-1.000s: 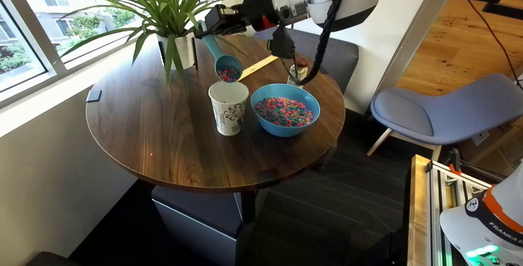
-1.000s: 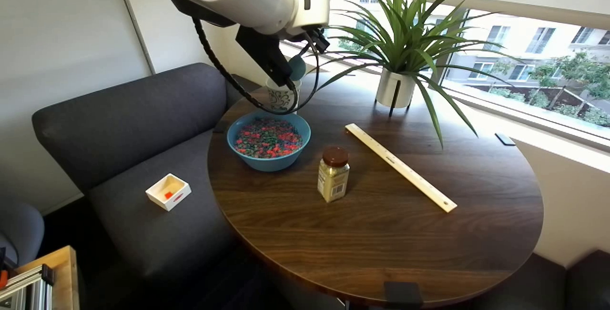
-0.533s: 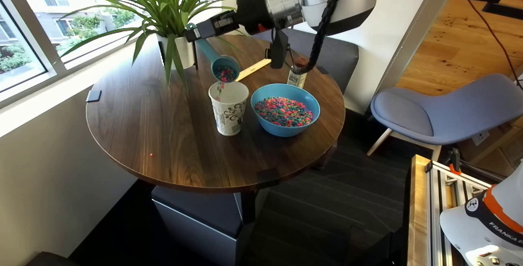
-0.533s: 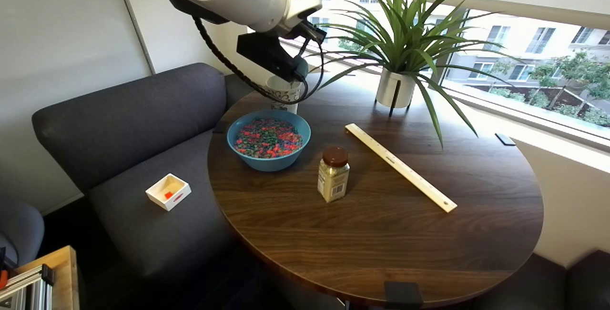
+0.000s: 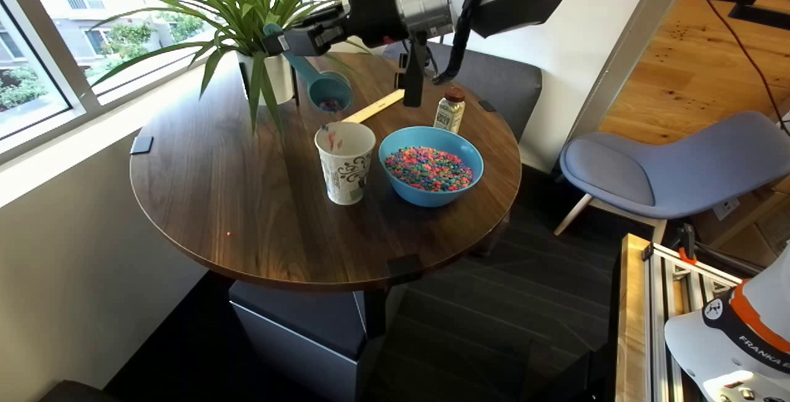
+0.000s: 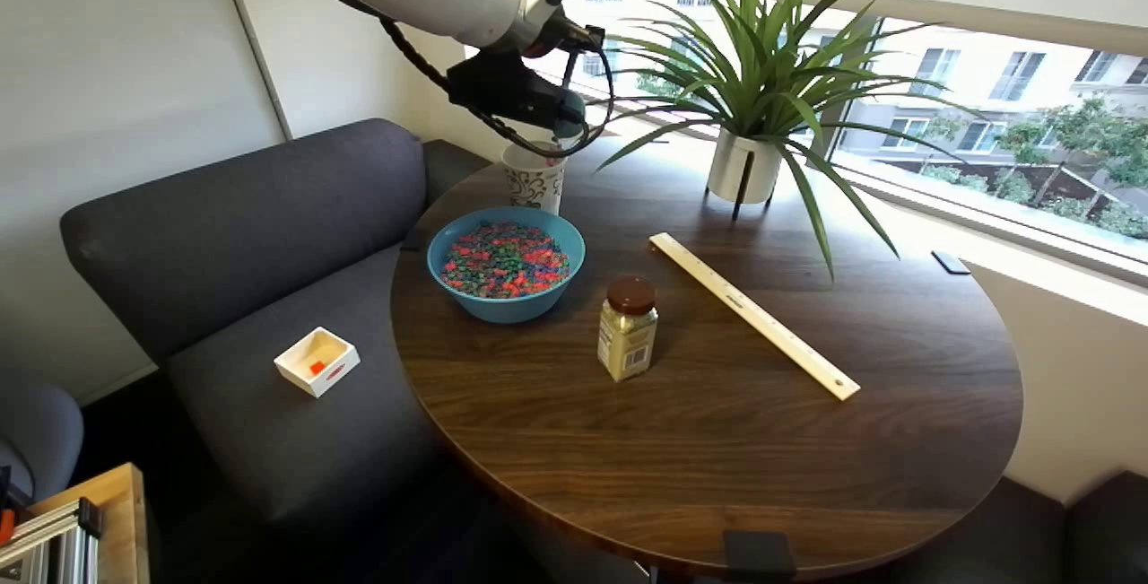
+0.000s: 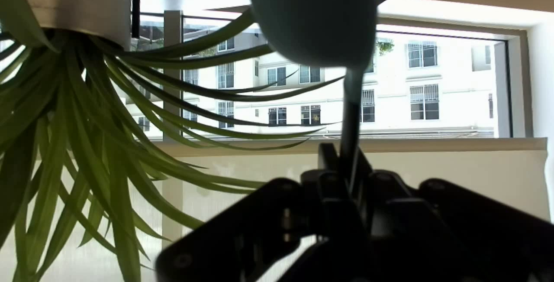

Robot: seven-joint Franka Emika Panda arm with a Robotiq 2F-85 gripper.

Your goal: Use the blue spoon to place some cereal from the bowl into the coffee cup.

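Your blue spoon point(image 5: 330, 89) hangs tilted just above the cup point(image 5: 347, 173), at one side of its rim, with a little cereal point(image 5: 331, 104) in the scoop and blurred pinkish streaks inside the cup's mouth. Your gripper point(image 7: 346, 163) has hold of the thin handle, its fingers pressed close on either side. The cup stands upright on a round, dark wooden table point(image 5: 259, 223), just beside the blue bowl point(image 5: 426, 198) of pink, green and blue cereal. In an exterior view, that bowl sits close to the left edge, alongside a grey sofa point(image 6: 242, 216). A jar point(image 6: 628, 337) with a brown lid stands between the bowl and a pale flat stick point(image 6: 753, 313) that slants toward the near right edge. A leafy plant point(image 6: 762, 73) in a white pot point(image 6: 744, 173) stands near the far edge in both exterior views. On the sofa sits a small white box point(image 6: 294, 375) with a red piece point(image 6: 317, 368) in it. In an exterior view, a blue-grey chair point(image 5: 617, 167) stands on the dark floor point(image 5: 524, 303) beyond the table's right edge. The wrist view faces a window point(image 7: 519, 91) and, through it, a pale building point(image 7: 467, 78).
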